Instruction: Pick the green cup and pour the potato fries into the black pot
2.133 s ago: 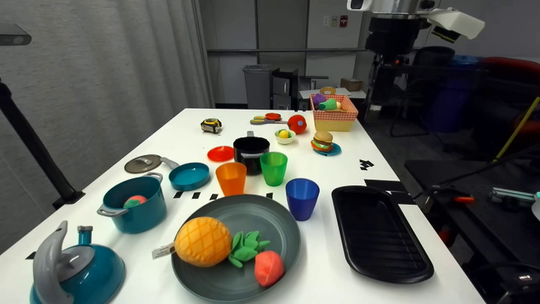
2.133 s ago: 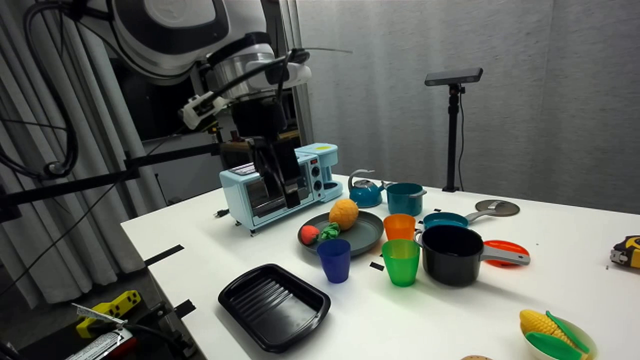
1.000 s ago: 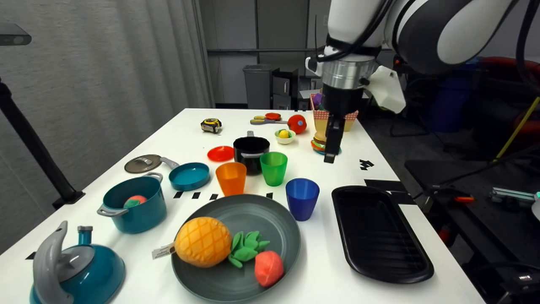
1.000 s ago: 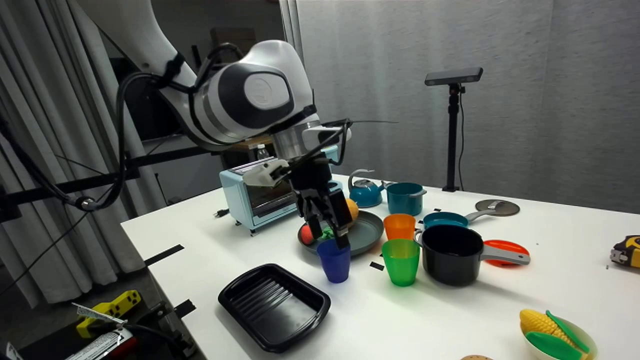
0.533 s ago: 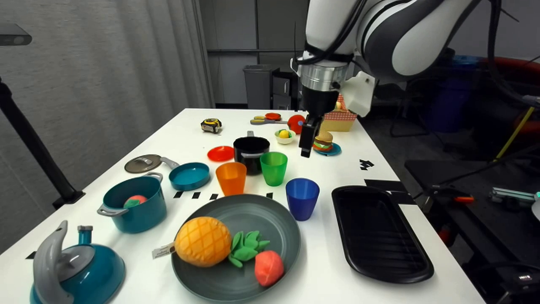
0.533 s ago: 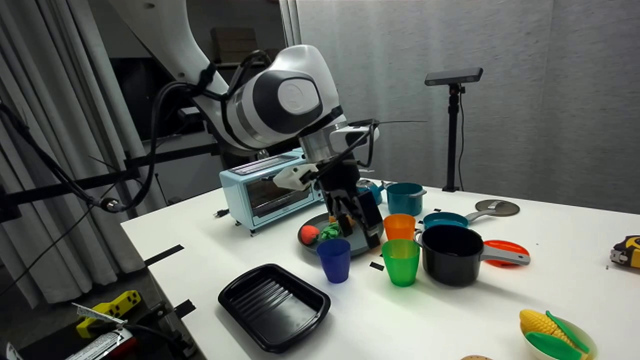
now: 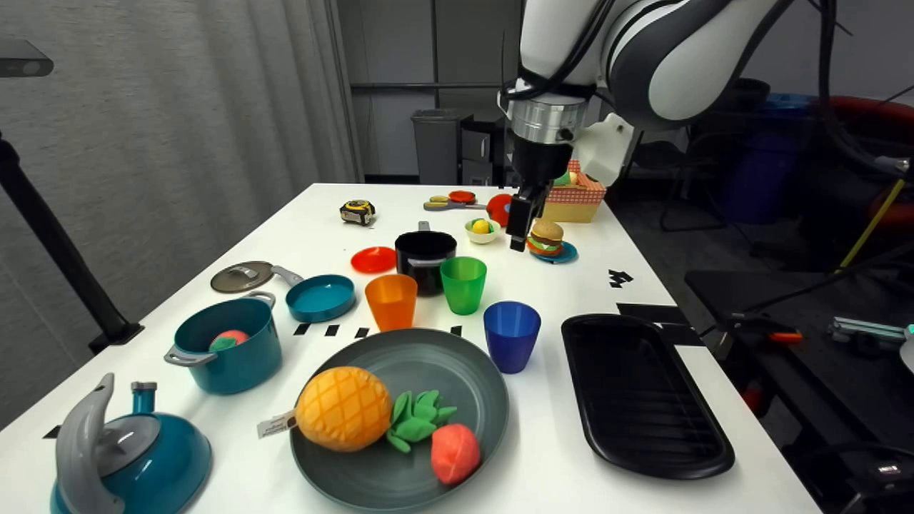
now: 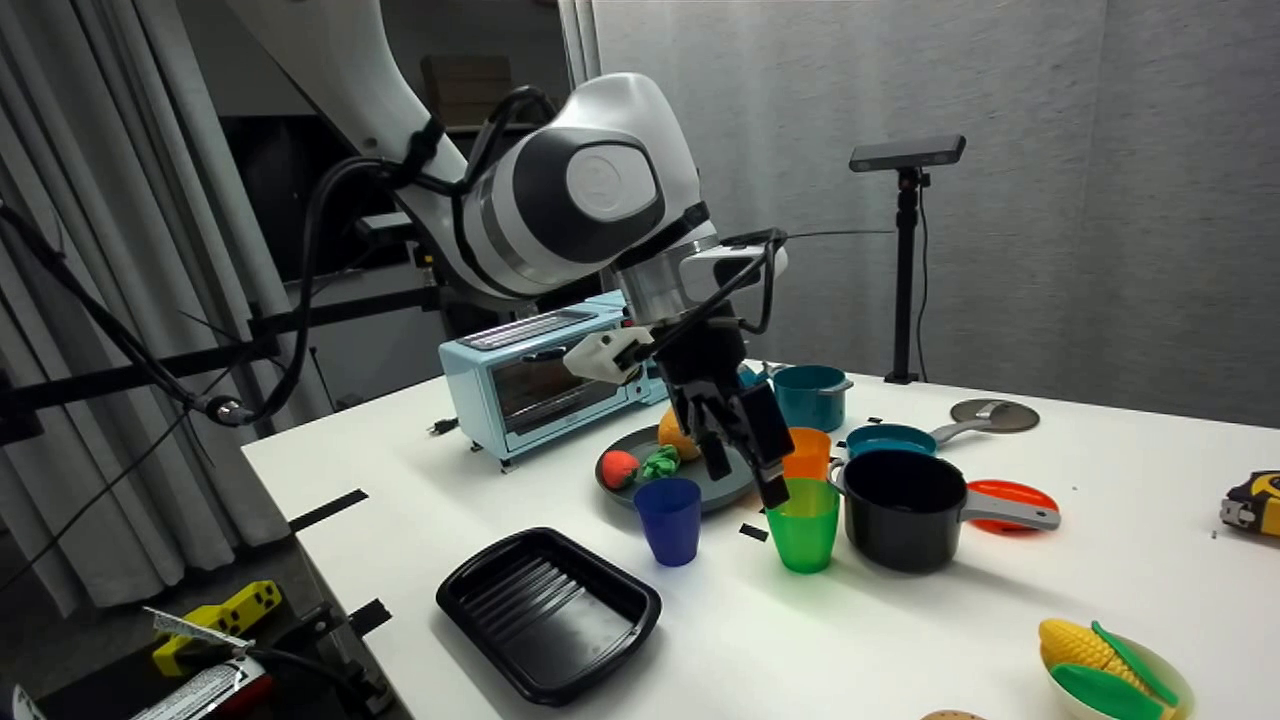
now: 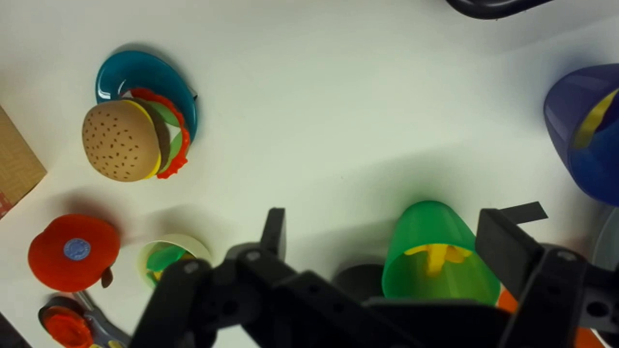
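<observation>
Counting on the white table (image 7: 325, 250): three cups, green cup (image 9: 437, 227), orange cup (image 7: 391, 303), blue cup (image 7: 511, 339). Two pots: black pot (image 7: 427, 250), teal pot (image 7: 250, 360). One each of pan (image 7: 321, 300), lid (image 7: 235, 278), grey plate (image 7: 435, 360), toaster oven (image 8: 550, 385), burger (image 9: 121, 140), bowl (image 8: 1178, 680).

Edges as they run in an exterior view: one basket (image 7: 571, 212) at the far right corner, one black tray (image 7: 639, 389) along the right edge, one kettle (image 7: 171, 457) toward the left edge, one tape measure (image 7: 357, 212) toward the far edge. Green cup upright, well in from left, right and far edges, just beside black pot.

Contents. Green cup: yellow fries (image 9: 436, 258), from the wrist view. Blue cup: something yellow (image 9: 594, 122); cup cut off by the frame. Teal pot: one pink-and-green piece (image 7: 230, 338). Bowl: one corn cob (image 8: 1080, 648), green husk (image 8: 1100, 692). Grey plate: one pineapple (image 7: 345, 408), one leafy tuft (image 7: 418, 421), one red fruit (image 7: 455, 453). Basket: something green (image 7: 563, 180), the rest mostly hidden. Black pot: inside too dark to read.

Gripper (image 9: 384, 229): spread wide apart in the wrist view. Hangs above the table near green cup, a gap showing between them.
</observation>
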`<state>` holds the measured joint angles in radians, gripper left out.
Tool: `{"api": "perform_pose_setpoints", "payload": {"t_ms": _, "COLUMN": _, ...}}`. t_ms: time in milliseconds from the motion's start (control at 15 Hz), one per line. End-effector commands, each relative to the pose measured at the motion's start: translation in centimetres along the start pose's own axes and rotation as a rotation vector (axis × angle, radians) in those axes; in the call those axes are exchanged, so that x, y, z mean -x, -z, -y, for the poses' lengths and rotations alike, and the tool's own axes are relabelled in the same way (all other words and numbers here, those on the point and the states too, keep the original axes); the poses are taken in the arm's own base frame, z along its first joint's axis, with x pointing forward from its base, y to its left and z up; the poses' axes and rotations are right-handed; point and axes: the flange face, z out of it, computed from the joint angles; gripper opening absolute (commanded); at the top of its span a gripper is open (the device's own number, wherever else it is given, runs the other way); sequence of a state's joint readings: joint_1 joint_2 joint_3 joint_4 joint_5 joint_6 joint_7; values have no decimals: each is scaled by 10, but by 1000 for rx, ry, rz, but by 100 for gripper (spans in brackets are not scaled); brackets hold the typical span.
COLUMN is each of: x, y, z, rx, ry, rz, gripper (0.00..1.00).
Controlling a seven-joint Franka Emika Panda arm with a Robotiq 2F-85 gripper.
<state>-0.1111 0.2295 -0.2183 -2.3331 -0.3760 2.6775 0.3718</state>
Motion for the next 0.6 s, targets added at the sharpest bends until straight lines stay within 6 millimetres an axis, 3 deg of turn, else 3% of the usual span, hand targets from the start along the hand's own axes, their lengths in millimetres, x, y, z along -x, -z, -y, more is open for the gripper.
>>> {"api": "perform_pose_setpoints", "payload": {"t_ms": 0, "x": -1, "y": 0, "z": -1, "rx": 0, "ry": 1, "rz": 1, "gripper": 100}}
{"api": "perform_pose_setpoints", "payload": {"t_ms": 533, "x": -31, "y": -43, "z": 7, "rx": 5, "ry": 66, "rz": -12, "gripper": 100}}
